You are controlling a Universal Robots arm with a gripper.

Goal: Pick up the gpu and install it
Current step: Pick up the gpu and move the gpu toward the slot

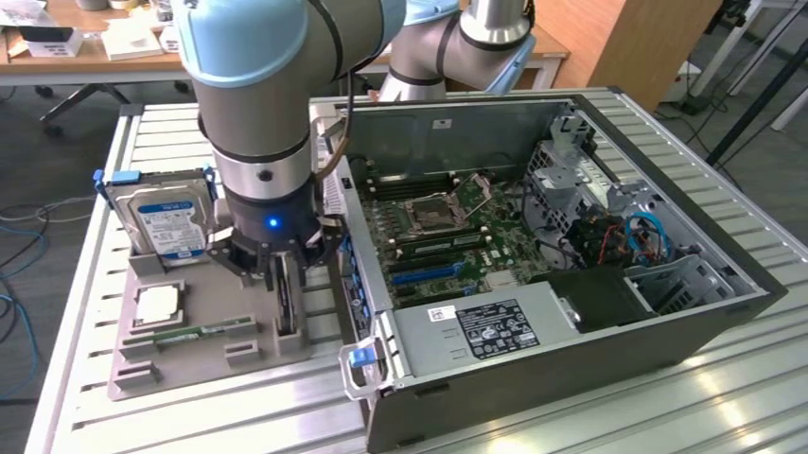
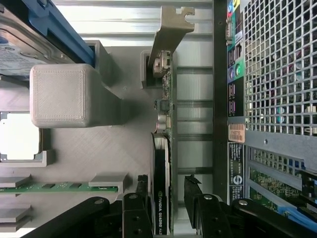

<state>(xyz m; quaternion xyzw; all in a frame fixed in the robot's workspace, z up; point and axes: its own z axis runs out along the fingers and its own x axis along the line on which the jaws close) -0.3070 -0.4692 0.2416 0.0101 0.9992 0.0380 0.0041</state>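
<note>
Pick-up step: my end effector [image 2: 167,179] is apart, straddling the gpu [image 2: 161,168], which sits on edge in the gray holder [image 1: 177,355], to the exterior view's left of the computer case [image 1: 569,388]. I judge closing calls for square, gentle contact.

On the gpu [image 2: 162,191] I see a glossy black plastic shroud and a dull pale metal bracket, beside a matt, finely textured grey plastic holder [image 2: 64,94] and a ribbed satin metal table [image 1: 707,407].
</note>
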